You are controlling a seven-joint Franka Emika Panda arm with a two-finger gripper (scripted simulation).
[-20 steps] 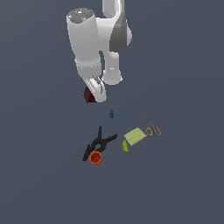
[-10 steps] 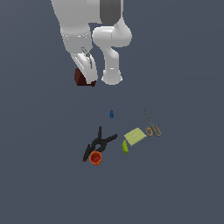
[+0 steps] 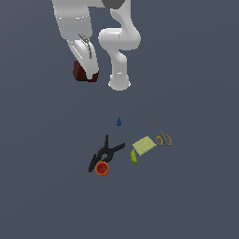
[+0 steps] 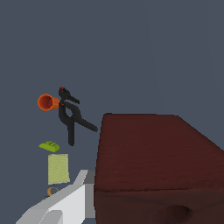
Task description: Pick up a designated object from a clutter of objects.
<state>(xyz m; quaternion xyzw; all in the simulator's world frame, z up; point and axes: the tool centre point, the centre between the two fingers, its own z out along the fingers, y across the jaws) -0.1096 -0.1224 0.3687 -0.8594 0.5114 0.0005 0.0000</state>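
The designated object, a dark red-brown boxy block, hangs high above the floor with my gripper shut on it. In the wrist view the block fills much of the picture, with one pale finger against its side. The clutter of objects lies far below: a black clamp, an orange-red cup, a yellow-green flat pad, a green curved piece, orange-handled scissors and a tiny blue item. The clamp, cup and pad also show in the wrist view.
The arm's white base stands behind the clutter, to the exterior view's right of the lifted block. The grey floor spreads all around.
The gripper has risen with the block and shifted toward the exterior view's left. The clutter on the floor has not moved.
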